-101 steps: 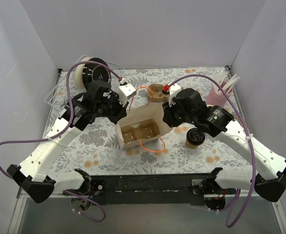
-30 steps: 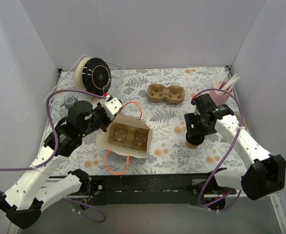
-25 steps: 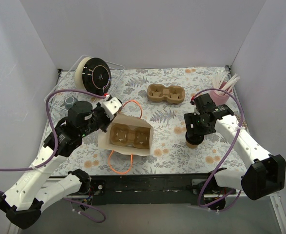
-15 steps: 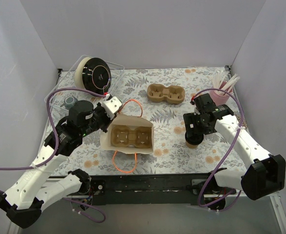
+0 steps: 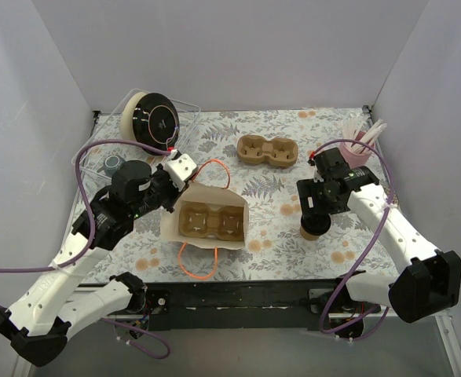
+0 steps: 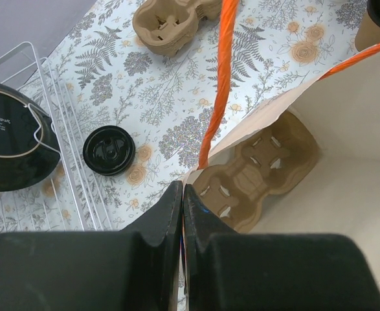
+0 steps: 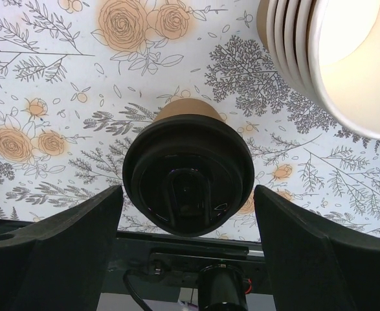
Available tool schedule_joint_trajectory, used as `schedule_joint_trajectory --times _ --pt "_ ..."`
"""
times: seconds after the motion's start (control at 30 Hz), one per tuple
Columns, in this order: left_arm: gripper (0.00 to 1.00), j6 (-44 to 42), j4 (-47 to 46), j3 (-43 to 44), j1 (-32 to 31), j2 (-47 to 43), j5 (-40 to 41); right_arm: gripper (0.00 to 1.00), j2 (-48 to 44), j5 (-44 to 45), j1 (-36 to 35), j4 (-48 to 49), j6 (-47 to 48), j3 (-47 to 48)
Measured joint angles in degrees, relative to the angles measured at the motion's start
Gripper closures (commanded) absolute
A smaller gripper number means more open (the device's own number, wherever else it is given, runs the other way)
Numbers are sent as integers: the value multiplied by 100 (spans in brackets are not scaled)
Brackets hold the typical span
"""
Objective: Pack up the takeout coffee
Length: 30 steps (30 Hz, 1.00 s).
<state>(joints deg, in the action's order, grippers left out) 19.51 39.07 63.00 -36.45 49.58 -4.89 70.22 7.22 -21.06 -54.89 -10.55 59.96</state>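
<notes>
A floral worktop is seen from above. A paper bag with orange handles is stood open left of centre, with a cardboard cup carrier seated inside it. The bag's left rim is pinched by the left tool, whose fingers are pressed together. A second cup carrier is laid farther back. The takeout coffee, brown with a black lid, is stood upright on the worktop, right of the bag and apart from it. It is straddled from above by the right tool, spread wide, one finger on each side of the lid; contact cannot be made out.
</notes>
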Motion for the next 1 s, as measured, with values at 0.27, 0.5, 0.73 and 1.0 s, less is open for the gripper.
schedule_joint_trajectory --times 0.27,0.5,0.73,1.0 --pt "100 52 -2 59 0 57 2 11 -11 9 0 -48 -2 66" --pt "100 92 17 70 0 59 2 12 -11 4 0 -59 -11 7" --pt "100 214 87 94 0 127 72 13 -11 7 0 -57 -26 -98" --pt "100 358 114 125 0 240 153 13 -11 13 0 -52 -42 -168"
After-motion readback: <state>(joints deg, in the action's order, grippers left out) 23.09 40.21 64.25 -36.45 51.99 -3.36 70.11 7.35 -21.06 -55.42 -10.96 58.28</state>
